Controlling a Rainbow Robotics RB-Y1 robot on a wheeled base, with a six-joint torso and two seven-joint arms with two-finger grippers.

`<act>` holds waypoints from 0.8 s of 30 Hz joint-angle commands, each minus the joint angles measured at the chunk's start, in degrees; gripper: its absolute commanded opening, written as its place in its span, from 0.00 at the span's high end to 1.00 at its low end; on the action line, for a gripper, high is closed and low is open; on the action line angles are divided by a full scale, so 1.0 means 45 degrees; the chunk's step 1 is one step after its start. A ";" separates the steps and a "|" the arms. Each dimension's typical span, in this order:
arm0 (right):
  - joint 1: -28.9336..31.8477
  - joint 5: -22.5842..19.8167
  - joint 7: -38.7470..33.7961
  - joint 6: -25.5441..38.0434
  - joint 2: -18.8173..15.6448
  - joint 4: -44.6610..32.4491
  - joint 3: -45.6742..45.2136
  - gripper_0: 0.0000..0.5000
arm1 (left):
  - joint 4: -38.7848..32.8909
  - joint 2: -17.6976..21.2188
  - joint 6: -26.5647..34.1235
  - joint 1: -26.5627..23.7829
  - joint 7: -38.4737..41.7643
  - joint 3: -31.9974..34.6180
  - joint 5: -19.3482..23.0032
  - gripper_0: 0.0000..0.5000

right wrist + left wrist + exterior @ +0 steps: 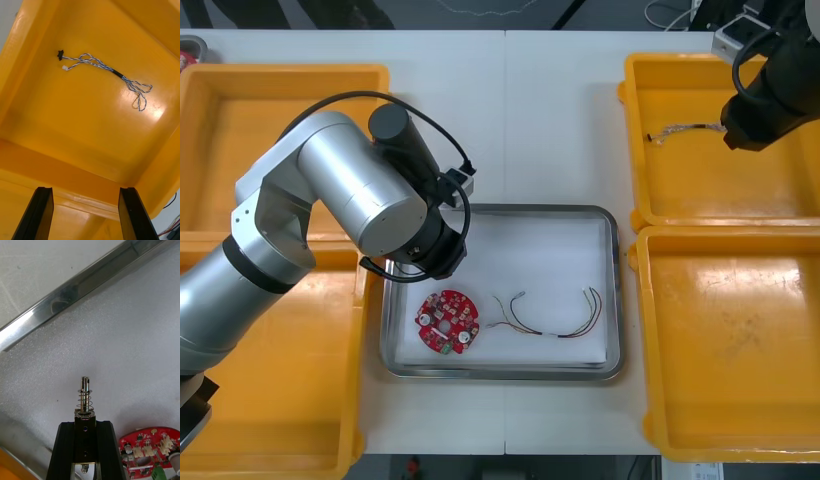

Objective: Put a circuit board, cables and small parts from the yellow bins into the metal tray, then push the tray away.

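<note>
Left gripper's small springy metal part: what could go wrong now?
Released by the left gripper over the white-lined metal tray, the small metal part might bounce, roll, or hit the round red circuit board nearby. The open right gripper could miss the twisted blue and white cable in the yellow bin.

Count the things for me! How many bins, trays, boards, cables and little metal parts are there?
Yellow bins: 4
Metal tray: 1
Round red circuit board: 1, in the tray
Cables: 2, a twisted blue and white cable in the far right bin by the open right hand, a thin cable in the tray
Small metal part: 1, held in the left hand
Total: 9
</note>
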 commanded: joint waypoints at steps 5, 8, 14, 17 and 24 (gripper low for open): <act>-0.2340 0.0225 -0.0725 0.0039 -0.0164 0.2439 -0.0640 0.00 | 0.0541 -0.0137 -0.1080 -0.0053 0.0603 -0.0831 -0.0437 1.00; -0.2847 0.0478 -0.0842 0.0039 0.0109 0.3532 -0.0952 0.00 | 0.0619 -0.0137 -0.1138 -0.0053 0.0603 -0.0928 -0.0398 1.00; -0.4078 0.1260 -0.1135 -0.0401 0.0832 0.5720 -0.1812 0.00 | 0.0600 -0.0098 -0.1177 -0.0033 0.0603 -0.0987 -0.0398 0.22; -0.4605 0.1904 -0.1330 -0.0772 0.1223 0.6560 -0.2222 0.00 | 0.0580 -0.0098 -0.1177 -0.0014 0.0642 -0.1007 -0.0379 0.00; -0.5621 0.2685 -0.2737 -0.2042 0.1789 0.8396 -0.2788 0.00 | -0.0143 -0.0078 -0.0728 -0.0033 0.0817 -0.0714 -0.0320 0.00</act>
